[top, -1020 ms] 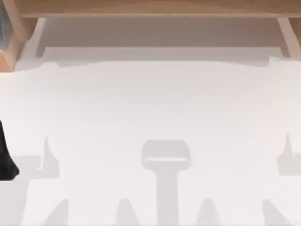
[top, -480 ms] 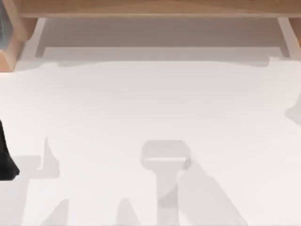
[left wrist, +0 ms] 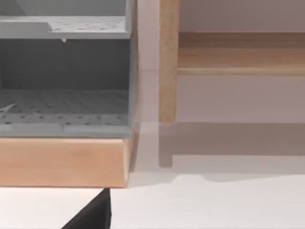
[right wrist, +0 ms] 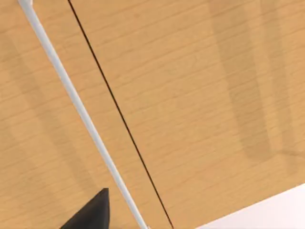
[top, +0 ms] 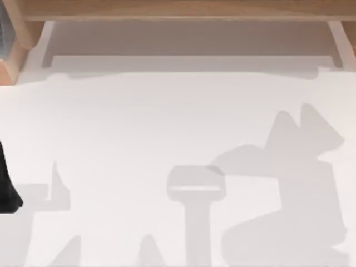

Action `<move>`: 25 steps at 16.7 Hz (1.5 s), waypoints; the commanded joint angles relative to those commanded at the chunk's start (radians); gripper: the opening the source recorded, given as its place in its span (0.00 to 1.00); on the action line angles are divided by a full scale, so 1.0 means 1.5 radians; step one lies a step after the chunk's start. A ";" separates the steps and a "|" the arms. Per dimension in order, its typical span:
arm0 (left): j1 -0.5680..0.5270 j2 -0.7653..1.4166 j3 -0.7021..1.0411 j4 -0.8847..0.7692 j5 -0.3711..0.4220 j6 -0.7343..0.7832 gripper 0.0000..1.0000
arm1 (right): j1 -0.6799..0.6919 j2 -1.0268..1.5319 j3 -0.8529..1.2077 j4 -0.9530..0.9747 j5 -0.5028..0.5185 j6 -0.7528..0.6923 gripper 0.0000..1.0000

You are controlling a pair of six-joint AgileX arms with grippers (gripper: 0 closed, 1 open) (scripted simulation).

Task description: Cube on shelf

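The cube is out of view. The shelf (top: pixel 178 10) is a long light-brown board across the far edge of the table, on pale uprights (top: pixel 336 41). A dark piece of my left arm (top: pixel 6 186) sits at the table's left edge. The left wrist view looks at the shelf board (left wrist: pixel 238 52) and one upright (left wrist: pixel 167 62), with a dark tip of my left gripper (left wrist: pixel 93 214) at the picture's edge. In the right wrist view, a dark tip of my right gripper (right wrist: pixel 90 212) hangs before a light-brown wooden surface (right wrist: pixel 200 95) crossed by a dark seam and a white bar.
A grey perforated rack (left wrist: pixel 64 71) in a wooden frame (left wrist: pixel 62 160) stands at the far left, beside the shelf's left upright. The white table (top: pixel 139 122) carries arm shadows, a large one (top: pixel 295 183) on its right half.
A large arm shadow has swept up over the right half of the table and grown. The left arm and its shadow have stayed put.
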 joint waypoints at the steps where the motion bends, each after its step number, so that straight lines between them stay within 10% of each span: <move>1: 0.000 0.000 0.000 0.000 0.000 0.000 1.00 | -0.009 0.059 0.026 0.028 -0.015 -0.036 1.00; 11: 0.000 0.000 0.000 0.000 0.000 0.000 1.00 | -0.046 0.460 0.170 0.187 -0.147 -0.235 1.00; 25: 0.000 0.000 0.000 0.000 0.000 0.000 1.00 | -0.036 0.527 0.244 0.174 -0.152 -0.259 1.00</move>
